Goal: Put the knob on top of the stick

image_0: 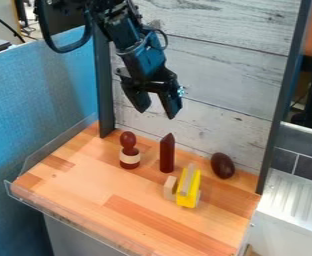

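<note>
While the black arm (142, 55) is hanging down from the top edge of the view, its tool (157, 114) is holding its two fingers spread, tips pointing down, with the pale planks showing between them. The tool is hovering well above the back part of the wooden bench (145, 220), over the area of the upright pieces.

The dark red stick (167, 156) is standing upright near the back of the bench, its pointed end facing up. Just left of it in the view, a round red knob (127, 139) is sitting on top of a dark red base (130, 164) with a pale band around it. To the right of the stick and apart from it, a dark brown egg-shaped piece (223, 166) is resting on the bench near the backboard (229, 85). Whether the task is meaning that piece or the round red one, I cannot tell.

Nearer the front than the stick, a yellow piece (185, 200) is lying with a wooden strip (187, 180) along its top, and a small pale block (170, 188) is standing close beside its left side. A clear guard (58, 218) is running along the front edge, and a blue partition (32, 115) is standing at the left.
</note>
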Controlling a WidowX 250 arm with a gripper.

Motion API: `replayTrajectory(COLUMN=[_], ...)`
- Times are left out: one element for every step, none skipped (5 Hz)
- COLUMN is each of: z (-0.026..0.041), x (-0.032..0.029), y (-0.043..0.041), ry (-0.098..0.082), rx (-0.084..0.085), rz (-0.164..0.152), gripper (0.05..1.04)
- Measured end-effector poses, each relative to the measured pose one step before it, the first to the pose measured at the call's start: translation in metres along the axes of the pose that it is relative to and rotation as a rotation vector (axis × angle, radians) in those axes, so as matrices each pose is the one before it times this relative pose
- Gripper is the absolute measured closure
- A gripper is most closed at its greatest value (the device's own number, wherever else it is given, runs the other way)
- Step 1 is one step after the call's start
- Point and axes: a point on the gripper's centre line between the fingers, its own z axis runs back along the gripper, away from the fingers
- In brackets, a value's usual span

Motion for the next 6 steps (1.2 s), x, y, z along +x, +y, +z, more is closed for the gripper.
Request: replayTrajectory(z=[-0.01078,-0.01124,-0.00399,-0.00644,-0.01088,-0.00448], x=[-0.00585,-0.00149,0.00289,0.00026,0.00297,0.00623], y=[0.00135,0.01119,0.01641,0.02044,0.0059,0.0047], ry=[0.0303,0.0334,0.0265,0.0697,0.1074,-0.0217], rx=[-0.014,0.0112,0.0566,0.1055,0.0509,0.0088], rz=[0.0176,0.0453,0.0561,0.0639,0.02,-0.0068], gripper=[0.083,0.083,0.083,0.083,0.083,0.083])
